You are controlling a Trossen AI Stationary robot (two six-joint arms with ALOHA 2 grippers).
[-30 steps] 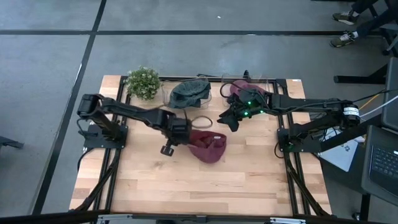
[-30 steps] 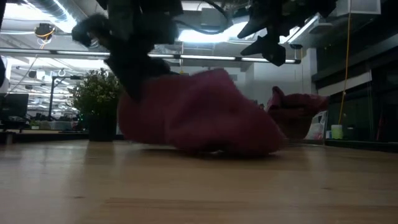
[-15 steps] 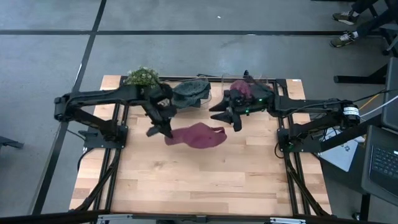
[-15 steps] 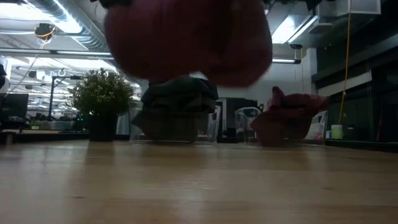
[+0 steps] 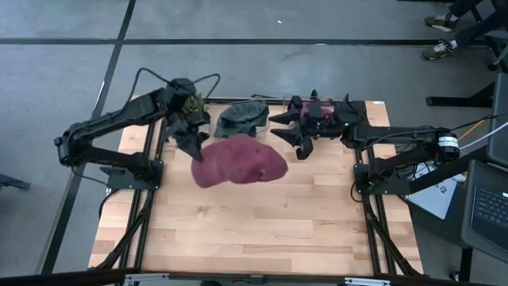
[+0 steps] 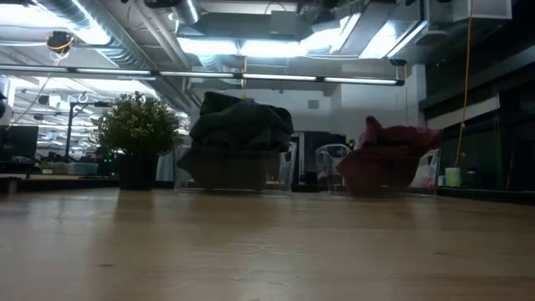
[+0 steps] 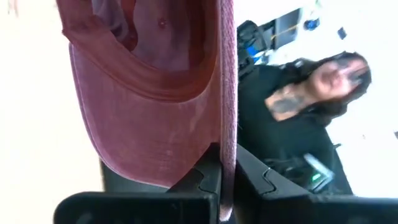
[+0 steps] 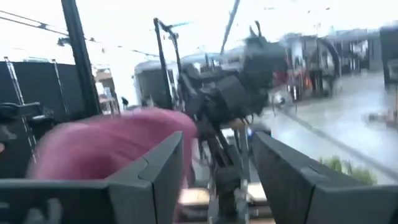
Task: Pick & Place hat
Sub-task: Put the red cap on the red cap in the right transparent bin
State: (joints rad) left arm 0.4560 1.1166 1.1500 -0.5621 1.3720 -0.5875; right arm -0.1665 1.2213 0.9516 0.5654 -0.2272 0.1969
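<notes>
A maroon hat (image 5: 240, 161) hangs high above the wooden table (image 5: 238, 234); my left gripper (image 5: 195, 149) is shut on it at the far left. The left wrist view looks into the hat's inside and curved brim (image 7: 143, 124). My right gripper (image 5: 292, 133) stands open and raised near the table's middle, just right of the hat, touching nothing. In the right wrist view its fingers (image 8: 163, 168) frame my other arm, with the hat (image 8: 106, 149) off to the left. The low view shows neither gripper nor the held hat. My left gripper pinches a thin edge of the hat (image 7: 227, 149) between its two fingers, seen edge-on in the left wrist view. The fingers lie about level. The hat is lifted clear of the table and spreads from the gripper toward the table's right.
At the far edge stand a clear bin with a dark green hat (image 5: 242, 119) (image 6: 238, 125), a second bin with a maroon hat (image 6: 393, 146) under my right arm, and a potted plant (image 6: 138, 125). A person in dark clothes (image 7: 298, 106) shows beyond the table. The table's near half is bare wood.
My left gripper has risen and swung toward the table's far left corner, turning from pointing down to about level. It has lifted the maroon hat off the table, and the hat now hangs clear and spread out. My right gripper has risen a good way and tipped upward.
</notes>
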